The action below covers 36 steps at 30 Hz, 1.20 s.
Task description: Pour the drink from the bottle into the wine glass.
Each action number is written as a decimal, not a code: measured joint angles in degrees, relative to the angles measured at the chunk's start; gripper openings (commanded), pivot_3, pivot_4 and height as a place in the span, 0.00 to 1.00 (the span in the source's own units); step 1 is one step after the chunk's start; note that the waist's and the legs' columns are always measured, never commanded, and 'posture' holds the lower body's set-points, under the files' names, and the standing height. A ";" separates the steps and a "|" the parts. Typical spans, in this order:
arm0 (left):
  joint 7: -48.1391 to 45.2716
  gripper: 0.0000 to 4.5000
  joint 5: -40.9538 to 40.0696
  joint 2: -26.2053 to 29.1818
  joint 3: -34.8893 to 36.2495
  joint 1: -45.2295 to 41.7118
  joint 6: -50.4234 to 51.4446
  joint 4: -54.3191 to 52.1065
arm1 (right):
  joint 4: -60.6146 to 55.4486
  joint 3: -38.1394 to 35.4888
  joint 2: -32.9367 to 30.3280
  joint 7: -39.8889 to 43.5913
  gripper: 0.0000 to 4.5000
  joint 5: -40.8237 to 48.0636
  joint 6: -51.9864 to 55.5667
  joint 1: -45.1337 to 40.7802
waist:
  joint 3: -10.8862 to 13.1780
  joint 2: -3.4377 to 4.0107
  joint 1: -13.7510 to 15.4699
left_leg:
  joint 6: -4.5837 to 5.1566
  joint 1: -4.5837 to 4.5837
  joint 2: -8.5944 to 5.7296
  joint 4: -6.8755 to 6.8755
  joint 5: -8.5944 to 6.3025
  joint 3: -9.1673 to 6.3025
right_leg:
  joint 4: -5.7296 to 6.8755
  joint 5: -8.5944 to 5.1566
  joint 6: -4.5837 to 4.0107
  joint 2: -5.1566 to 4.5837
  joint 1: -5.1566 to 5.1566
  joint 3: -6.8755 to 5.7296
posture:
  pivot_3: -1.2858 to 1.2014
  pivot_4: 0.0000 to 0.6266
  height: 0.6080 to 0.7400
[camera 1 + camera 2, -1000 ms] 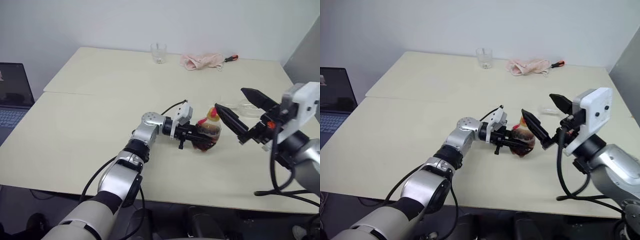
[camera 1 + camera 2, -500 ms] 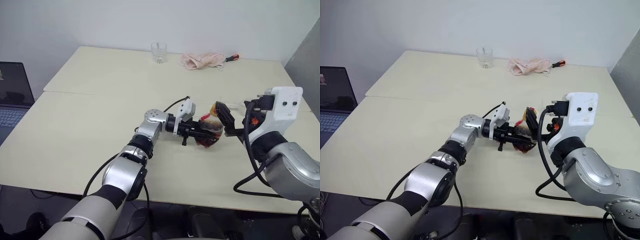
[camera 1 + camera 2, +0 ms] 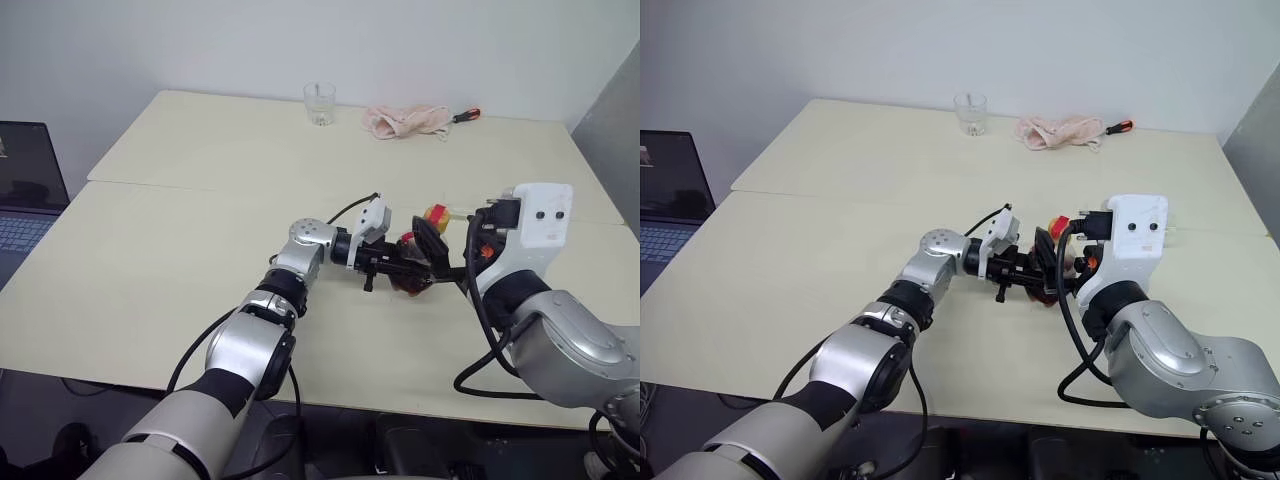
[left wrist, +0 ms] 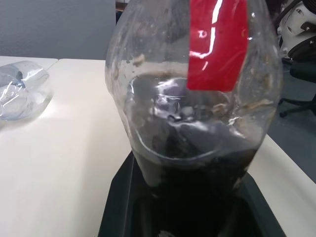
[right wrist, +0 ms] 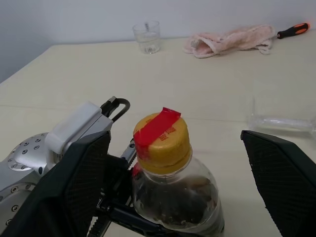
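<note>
My left gripper point(image 3: 398, 268) is shut on the body of the bottle point(image 5: 173, 197), holding it upright just above the table. The drink point(image 4: 197, 173), dark brown, fills the bottle's lower part below the red label. My right gripper point(image 5: 174, 137) is open, its two black fingers point(image 5: 81, 182) standing apart on either side of the yellow-and-red cap point(image 5: 162, 136) without touching it. The wine glass point(image 5: 279, 122) lies on its side on the table behind the bottle, partly hidden by my right arm in the eye views.
At the table's far edge stand a short clear tumbler point(image 3: 319, 103), a pink cloth point(image 3: 405, 121) and an orange-handled screwdriver point(image 3: 463, 116). A laptop point(image 3: 25, 190) sits off the table's left side. The table point(image 3: 180, 250) is pale beige.
My right gripper has come down a little and turned to straddle the bottle's cap. The left gripper and bottle have stayed put.
</note>
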 measured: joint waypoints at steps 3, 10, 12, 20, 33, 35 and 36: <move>0.00 0.16 0.07 0.00 0.00 0.00 0.00 0.00 | 0.00 0.14 -0.16 0.11 0.92 -0.25 -0.05 -0.19 | 0.00 0.00 0.00 | 0.01 0.00 0.00 0.00 0.01 -0.01 | 0.00 0.00 0.00 0.00 0.00 -0.01 | 0.52 0.24 1.00; 0.03 0.16 0.60 -0.35 -0.01 0.01 0.06 -0.01 | 0.01 0.56 -1.25 0.87 0.38 -0.53 -0.05 -0.58 | 0.00 0.00 0.00 | 0.02 -0.01 0.00 0.00 0.01 -0.01 | 0.00 0.00 0.00 -0.01 0.00 -0.02 | 0.52 0.24 1.00; 0.06 0.16 0.61 -0.46 0.00 0.01 0.08 -0.01 | 0.05 0.73 -1.44 1.34 0.27 -0.53 -0.05 -0.77 | 0.00 0.00 0.00 | 0.02 -0.01 0.00 0.00 0.01 -0.01 | 0.00 0.00 0.00 -0.01 0.00 -0.01 | 0.52 0.24 1.00; -0.02 0.16 0.61 -0.51 0.02 0.01 0.06 -0.02 | 0.35 0.73 -2.04 3.05 0.27 0.03 -0.08 -0.86 | 0.00 0.00 0.00 | 0.02 -0.02 0.00 0.00 0.01 -0.02 | 0.00 0.00 0.00 -0.01 0.00 -0.02 | 0.52 0.24 1.00; -1.49 0.16 0.63 -0.20 0.42 0.19 0.16 -1.60 | 8.59 -12.94 -12.91 49.48 0.27 -9.34 -2.50 11.21 | 0.00 0.00 0.19 | 0.03 -0.08 -0.02 0.05 0.01 -0.03 | -0.06 0.00 0.06 -0.02 0.00 -0.14 | 0.52 0.24 1.00; -1.46 0.15 0.61 -0.14 0.41 0.42 0.37 -2.26 | 12.69 -13.38 -12.89 61.95 0.27 -15.86 -5.40 12.77 | 0.00 0.00 0.18 | 0.03 -0.06 -0.02 0.05 0.02 -0.04 | -0.04 -0.01 0.09 -0.01 0.00 -0.20 | 0.52 0.24 1.00; -1.45 0.15 0.59 -0.05 0.43 0.82 0.40 -3.13 | 15.16 -13.16 -12.90 68.59 0.27 -19.22 -7.26 12.80 | 0.00 0.00 0.05 | 0.04 -0.02 -0.02 0.04 0.02 -0.01 | -0.03 0.00 0.10 0.01 0.00 -0.24 | 0.52 0.24 1.00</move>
